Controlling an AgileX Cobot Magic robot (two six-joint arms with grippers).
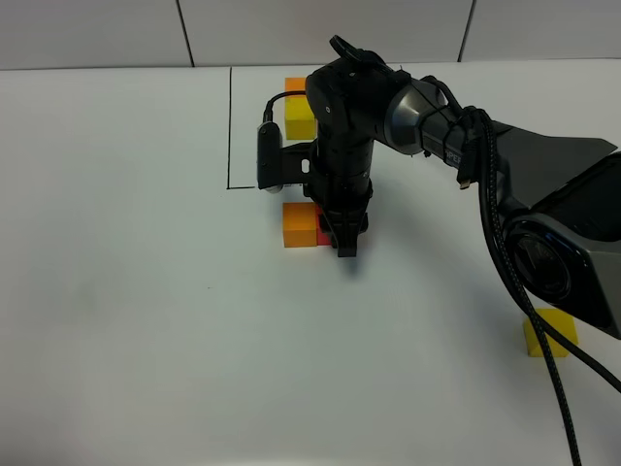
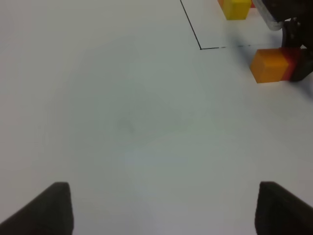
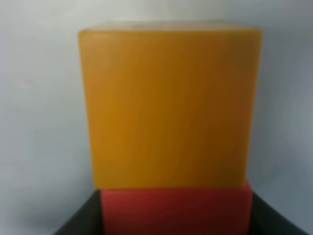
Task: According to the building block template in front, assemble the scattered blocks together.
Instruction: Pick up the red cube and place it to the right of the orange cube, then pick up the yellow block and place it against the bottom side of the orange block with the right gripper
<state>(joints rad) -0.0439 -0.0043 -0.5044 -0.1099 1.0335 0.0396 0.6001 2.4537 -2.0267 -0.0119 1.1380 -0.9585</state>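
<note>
While angled straight down, right gripper (image 1: 345, 243): clamped on red cube (image 1: 323, 236) touching orange cube (image 1: 299, 224)
left gripper (image 2: 161, 208): spread wide, empty

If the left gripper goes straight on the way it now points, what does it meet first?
Only the bare white table, it seems: nothing lies ahead of the open left gripper. The orange block and the red block sit off to one side, probably outside that line.

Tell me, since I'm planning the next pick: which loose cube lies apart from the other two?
The yellow cube, alone at the exterior view's lower right; the orange cube and red cube touch each other.
</note>
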